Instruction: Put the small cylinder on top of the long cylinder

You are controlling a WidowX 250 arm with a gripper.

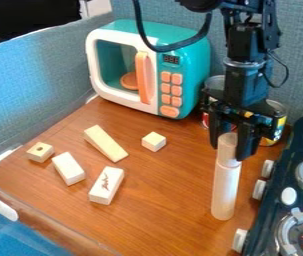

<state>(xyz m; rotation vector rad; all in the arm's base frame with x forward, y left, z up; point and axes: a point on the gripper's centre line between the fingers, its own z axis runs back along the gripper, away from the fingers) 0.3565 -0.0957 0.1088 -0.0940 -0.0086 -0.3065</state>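
"At the right of the counter [170, 210], what is the state of the gripper [228, 151]?"

"Its fingers are clamped on the small cylinder [227, 144], one finger to each side. They cover part of its flanks; the top end and the front face are exposed."

"Where is the long cylinder [226, 192]?"

"Upright on the counter, directly below the small cylinder. The two meet end to end in the camera view. Whether the upper part bears its weight on the lower one cannot be told."

"Which items are obstructed?"

"Two cans, one at the right [276, 122] and one at the left [214, 82], stand behind the gripper and arm, which mask much of both. A black cable [174, 47] crosses the front of the toy microwave [199, 70]. The stove [277, 187] is cut off at the right edge, the arm at the top edge."

"And the loose blocks?"

"Left of the cylinders: a cube [154, 141], a long block [105, 143], a block with a hole [40, 152], a plain pale block [68, 168] and a block with a dark marking [106, 185]. The depth of the hole is indeterminable."
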